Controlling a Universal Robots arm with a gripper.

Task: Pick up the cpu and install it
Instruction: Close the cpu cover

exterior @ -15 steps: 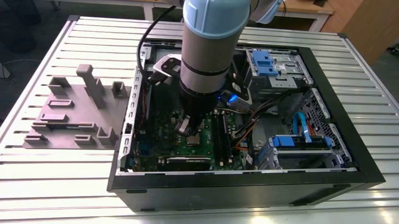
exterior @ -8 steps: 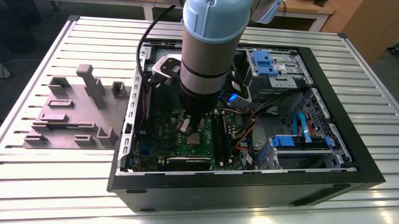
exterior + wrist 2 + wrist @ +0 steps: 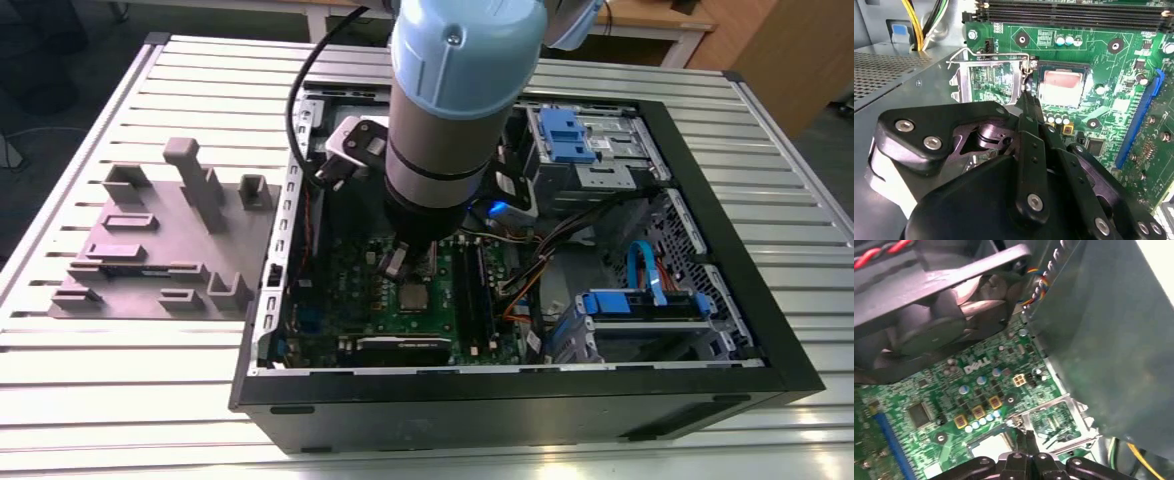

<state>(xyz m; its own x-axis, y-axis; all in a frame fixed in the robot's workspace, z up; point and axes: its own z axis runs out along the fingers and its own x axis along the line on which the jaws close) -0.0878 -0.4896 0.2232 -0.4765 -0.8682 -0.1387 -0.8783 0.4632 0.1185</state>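
You can see the pincer's fingers from the exterior view, just below the arm (image 3: pixel 461 110), which reaches straight down into the open case (image 3: pixel 534 410). In both wrist views its own dark body blocks the near part of the board. What you do get in the second wrist view is the two fingers pressed together into one thin tip, with no gap between them and nothing visibly caught there. That tip sits just beside a corner of the socket (image 3: pixel 1063 67), near the bent end of the wire lever (image 3: pixel 999 52); you cannot tell whether it touches either one. The cpu (image 3: pixel 1061 86) lies flat inside the socket on the green motherboard (image 3: pixel 1114 70). Its pale metal top glares, so its rim is hard to make out. The silver load plate (image 3: pixel 963 82) is flipped open on the other side of the tip from the cpu. In the first wrist view a grey fan (image 3: pixel 929 325) hangs over the board and hides its far part. Black memory sticks (image 3: pixel 1074 12) run along the board, a blue slot (image 3: pixel 1141 115) lies near the socket, and yellow cables (image 3: pixel 916 22) rise at the case wall. The case rests on a slatted table (image 3: pixel 134 400), with a grey fixture (image 3: pixel 160 240) on the exterior view's left.
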